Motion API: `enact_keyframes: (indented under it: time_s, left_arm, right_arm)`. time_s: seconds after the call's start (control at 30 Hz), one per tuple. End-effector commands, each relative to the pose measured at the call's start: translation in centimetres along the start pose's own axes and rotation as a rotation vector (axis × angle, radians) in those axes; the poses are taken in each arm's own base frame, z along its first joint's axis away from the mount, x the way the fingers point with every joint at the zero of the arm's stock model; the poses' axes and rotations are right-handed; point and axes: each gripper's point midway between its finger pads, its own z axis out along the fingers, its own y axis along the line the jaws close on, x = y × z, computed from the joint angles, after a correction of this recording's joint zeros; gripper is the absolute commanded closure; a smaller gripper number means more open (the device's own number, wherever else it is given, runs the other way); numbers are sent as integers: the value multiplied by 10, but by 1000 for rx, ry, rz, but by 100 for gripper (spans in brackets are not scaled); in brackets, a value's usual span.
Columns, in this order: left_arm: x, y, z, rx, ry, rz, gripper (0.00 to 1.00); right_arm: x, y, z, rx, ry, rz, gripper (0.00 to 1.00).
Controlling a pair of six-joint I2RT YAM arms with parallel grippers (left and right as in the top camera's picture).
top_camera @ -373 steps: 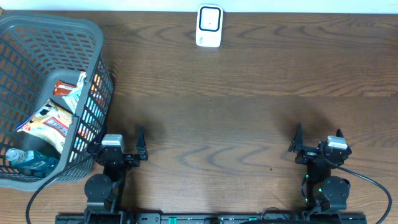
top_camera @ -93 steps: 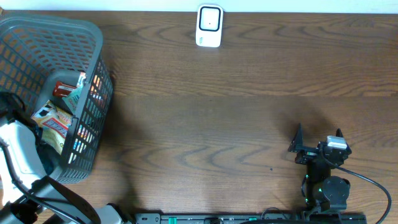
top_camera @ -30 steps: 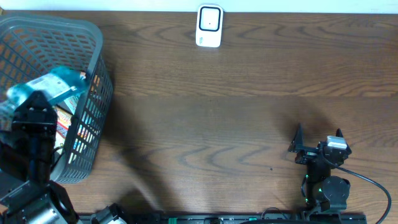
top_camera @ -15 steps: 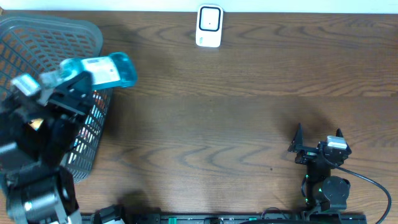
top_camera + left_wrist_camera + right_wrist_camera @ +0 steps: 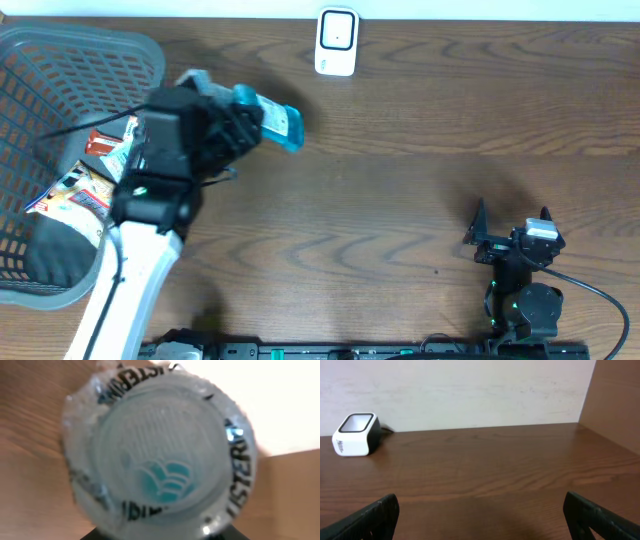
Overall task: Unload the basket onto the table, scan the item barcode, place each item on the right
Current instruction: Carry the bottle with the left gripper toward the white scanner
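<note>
Grey mesh plastic basket at the table's left end, snack packets inside it, dark wood-grain table

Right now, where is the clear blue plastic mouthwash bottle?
Overhead, the left gripper holds the bottle left of centre, just right of the grey plastic basket, short of the white scanner.

One basket, one blue bottle, one white scanner, and at least two snack packets.
</note>
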Motion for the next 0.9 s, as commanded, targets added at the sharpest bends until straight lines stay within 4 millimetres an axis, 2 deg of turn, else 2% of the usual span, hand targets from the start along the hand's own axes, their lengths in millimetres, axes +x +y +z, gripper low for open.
enact_keyframes:
  time_s: [0.0, 0.13, 0.37, 0.57, 0.7, 0.87]
  left_arm:
    - [-4, 2, 11, -135, -91, 239, 72]
    - [19, 1, 33, -227, -62, 422, 72]
    - [58, -2, 62, -323, -18, 618, 72]
    - [90, 12, 93, -370, 73, 673, 72]
    - [97, 18, 108, -379, 88, 678, 72]
    - [91, 11, 113, -363, 30, 597, 72]
  right_arm:
    - [0, -2, 0, 6, -1, -10, 1]
    - [0, -2, 0, 6, -1, -10, 1]
    - [0, -2, 0, 6, -1, -10, 1]
    - [0, -2, 0, 7, -1, -10, 1]
    - [0, -2, 0, 7, -1, -10, 1]
    - [0, -2, 0, 6, -1, -10, 1]
